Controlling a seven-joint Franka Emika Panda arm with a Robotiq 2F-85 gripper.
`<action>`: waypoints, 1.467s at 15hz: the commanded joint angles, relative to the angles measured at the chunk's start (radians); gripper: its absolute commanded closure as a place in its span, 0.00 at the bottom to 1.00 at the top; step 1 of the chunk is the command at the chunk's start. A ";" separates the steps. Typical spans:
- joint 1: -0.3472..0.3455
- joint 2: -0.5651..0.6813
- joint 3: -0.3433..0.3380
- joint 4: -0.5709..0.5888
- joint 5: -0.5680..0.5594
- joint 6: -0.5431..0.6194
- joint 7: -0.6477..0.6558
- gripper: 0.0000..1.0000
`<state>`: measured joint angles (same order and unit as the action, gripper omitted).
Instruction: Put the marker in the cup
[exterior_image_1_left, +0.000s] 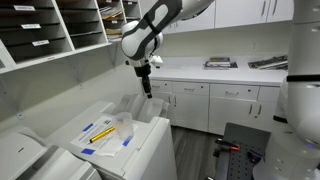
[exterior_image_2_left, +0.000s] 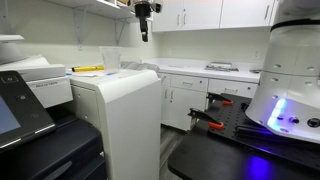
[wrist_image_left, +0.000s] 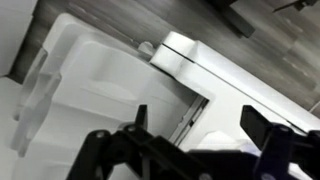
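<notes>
**Two fingers apart, nothing held**

My pincer (wrist_image_left: 197, 140) is released. In the wrist view its dark fingers (wrist_image_left: 140, 125) stand wide apart with nothing between them. In both exterior views I hang in the air above the white counter (exterior_image_1_left: 152, 135), touching nothing. The marker (exterior_image_1_left: 100, 132) lies flat on sheets of paper (exterior_image_1_left: 112, 142) on that counter, below me, off to one side and well apart from my fingertips. The cup (exterior_image_1_left: 124, 124) is only a faint clear outline near the marker. I cannot tell whether they touch.
</notes>
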<state>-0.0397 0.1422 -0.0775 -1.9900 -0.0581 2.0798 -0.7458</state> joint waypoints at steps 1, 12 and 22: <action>-0.023 0.112 0.055 0.122 -0.004 -0.005 -0.171 0.00; -0.030 0.239 0.135 0.231 -0.038 -0.001 -0.546 0.00; -0.030 0.246 0.143 0.236 -0.039 0.010 -0.579 0.00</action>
<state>-0.0615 0.3843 0.0496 -1.7538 -0.0982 2.0816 -1.3116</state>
